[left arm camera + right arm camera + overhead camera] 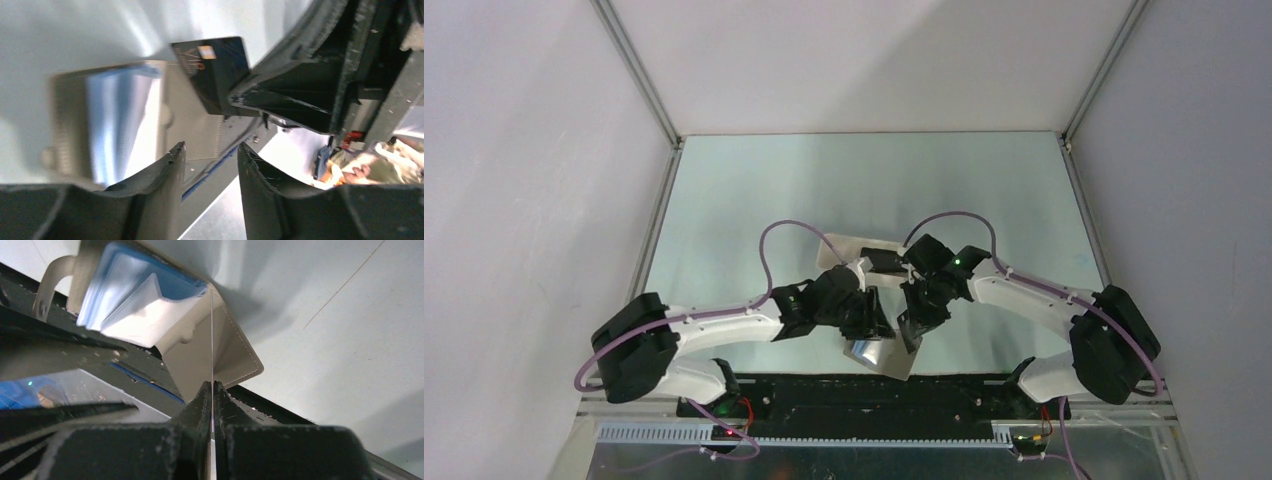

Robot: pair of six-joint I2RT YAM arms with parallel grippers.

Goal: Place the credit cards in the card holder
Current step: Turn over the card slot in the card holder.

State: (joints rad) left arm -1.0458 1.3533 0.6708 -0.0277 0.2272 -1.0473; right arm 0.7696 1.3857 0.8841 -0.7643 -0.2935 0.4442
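Note:
The card holder lies unfolded near the table's front edge, grey-brown with a silvery-blue inside; in the top view it shows as a shiny patch. My right gripper is shut on a black credit card, seen edge-on in its own view, with the card's far edge at the holder's pocket side. My left gripper is open just before the holder's near edge, with nothing between its fingers. Both grippers meet over the holder.
A long white tray lies slantwise under the two wrists. The black base rail runs along the table's front edge just in front of the holder. Walls enclose the table on the left, right and back.

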